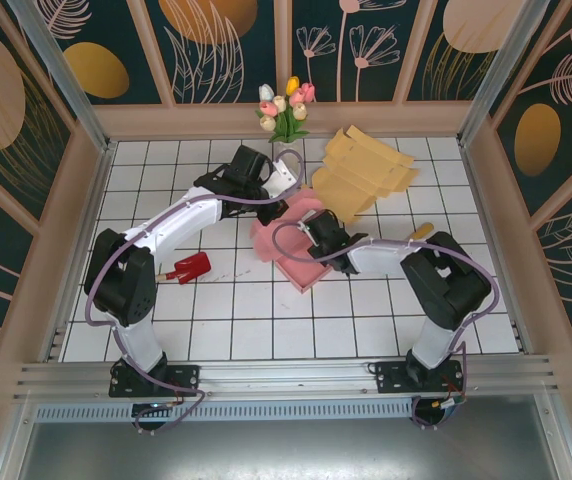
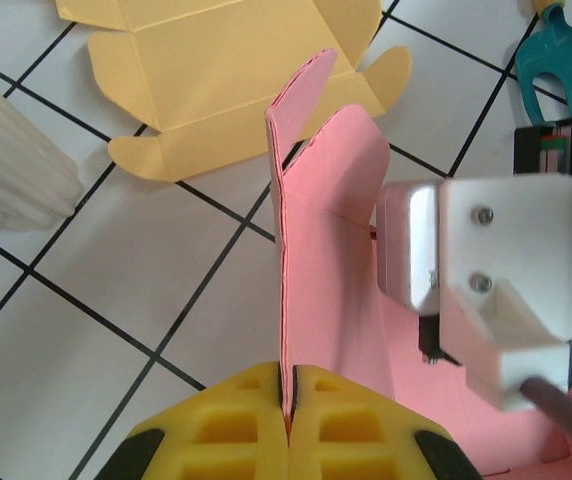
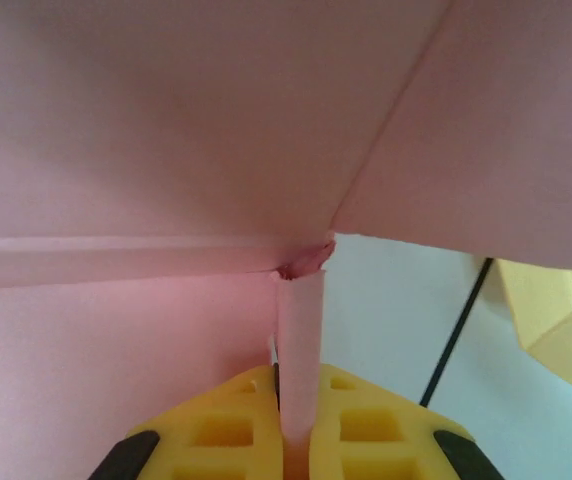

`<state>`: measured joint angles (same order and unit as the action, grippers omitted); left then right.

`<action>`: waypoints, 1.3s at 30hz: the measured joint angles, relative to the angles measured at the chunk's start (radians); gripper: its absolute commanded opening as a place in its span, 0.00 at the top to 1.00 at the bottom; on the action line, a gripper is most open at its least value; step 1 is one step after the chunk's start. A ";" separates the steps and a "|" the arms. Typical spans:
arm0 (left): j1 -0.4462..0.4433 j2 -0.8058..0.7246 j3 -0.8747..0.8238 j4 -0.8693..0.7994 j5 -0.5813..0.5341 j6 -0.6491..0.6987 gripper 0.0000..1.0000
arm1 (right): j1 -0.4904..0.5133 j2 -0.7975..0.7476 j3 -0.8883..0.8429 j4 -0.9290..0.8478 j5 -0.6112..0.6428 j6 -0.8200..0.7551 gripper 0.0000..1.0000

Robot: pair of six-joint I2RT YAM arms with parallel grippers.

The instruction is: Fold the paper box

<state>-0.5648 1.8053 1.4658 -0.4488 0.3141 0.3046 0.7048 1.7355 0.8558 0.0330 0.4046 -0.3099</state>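
The pink paper box [image 1: 291, 262] lies partly folded on the tiles at mid table. My left gripper [image 1: 274, 208] is at its far-left side, and in the left wrist view my left gripper [image 2: 288, 376] is shut on the edge of an upright pink wall [image 2: 326, 250]. My right gripper [image 1: 318, 233] sits over the box's far-right part. In the right wrist view my right gripper [image 3: 299, 378] is shut on a narrow pink flap [image 3: 301, 330] at a torn corner of the box. The right arm's white wrist housing [image 2: 496, 290] stands close beside the upright wall.
Flat yellow box blanks [image 1: 366, 170] lie just beyond the pink box, and they show as yellow blanks [image 2: 216, 70] and a yellow blank [image 3: 561, 320] in the wrist views. A white vase of tulips [image 1: 286, 115] stands at the back. A red trowel [image 1: 191, 266] lies left; a teal garden fork [image 2: 558, 62] lies right.
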 measured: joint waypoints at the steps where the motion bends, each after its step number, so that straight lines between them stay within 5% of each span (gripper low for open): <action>1: 0.000 0.000 0.000 0.003 0.000 0.000 1.00 | 0.005 0.000 -0.011 0.023 0.020 -0.006 0.93; 12: -0.003 0.000 0.000 0.006 -0.008 0.000 1.00 | -0.010 -0.040 -0.060 0.078 -0.049 -0.021 0.81; 21: 0.000 0.002 0.000 -0.004 -0.008 0.000 1.00 | -0.098 -0.214 -0.061 -0.003 -0.210 0.060 0.52; 33: 0.002 0.003 0.000 -0.053 -0.008 0.008 1.00 | -0.137 -0.484 -0.076 -0.012 -0.348 0.132 0.46; 39: 0.002 -0.058 -0.049 -0.053 -0.006 0.033 1.00 | -0.222 -0.592 -0.220 0.148 -0.468 0.018 0.47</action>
<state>-0.5632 1.7470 1.4170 -0.5018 0.3084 0.3374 0.4824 1.1431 0.6357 0.1806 -0.0635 -0.2920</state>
